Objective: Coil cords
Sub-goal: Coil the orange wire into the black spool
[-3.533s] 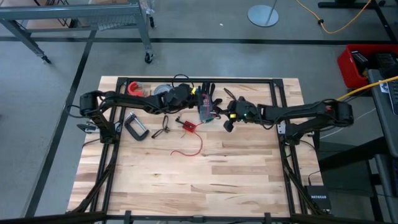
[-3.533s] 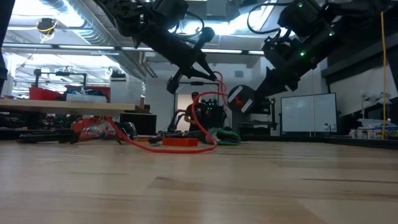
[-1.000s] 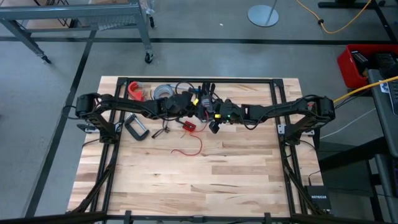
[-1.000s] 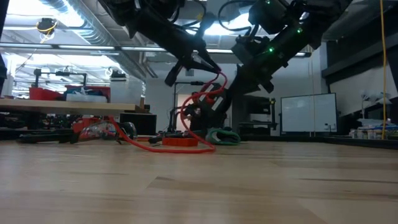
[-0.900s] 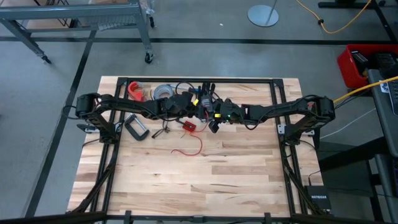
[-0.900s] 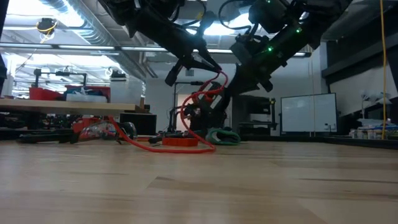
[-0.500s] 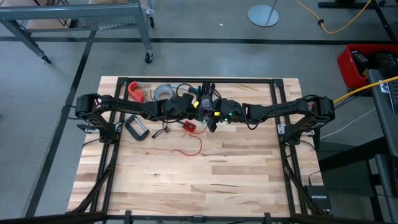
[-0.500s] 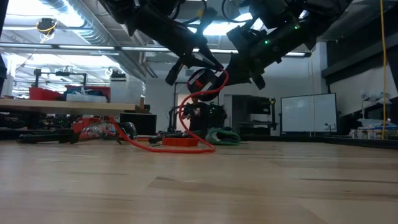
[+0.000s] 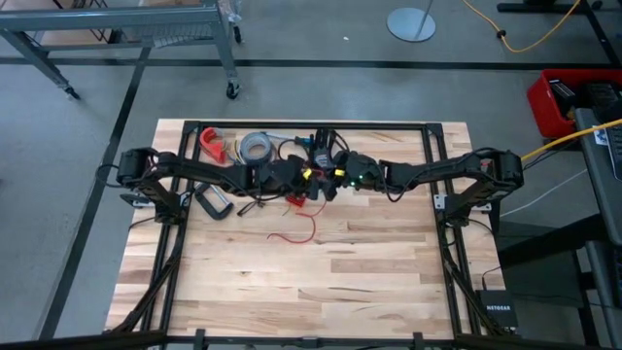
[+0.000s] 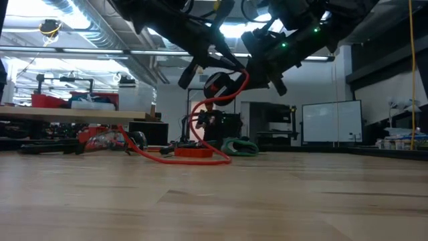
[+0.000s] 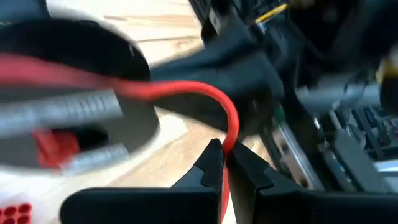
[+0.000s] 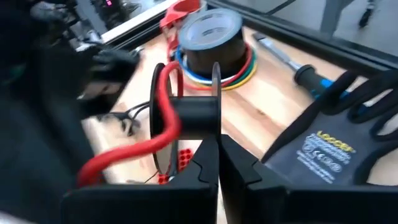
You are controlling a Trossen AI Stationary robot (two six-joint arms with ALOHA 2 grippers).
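Light, limp red cord point(image 12: 163, 106), springy enough to slip off the black spool point(image 12: 198, 111). Left gripper point(image 11: 222, 160) pinching cord beside spool; right gripper point(image 12: 219, 163) clamping spool's rim. Best held near spool.

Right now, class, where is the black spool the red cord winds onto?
In the low view, the black spool hangs above the table between the left gripper and right gripper, near the far middle.

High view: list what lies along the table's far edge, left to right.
Red clamp → grey tape roll → black glove.
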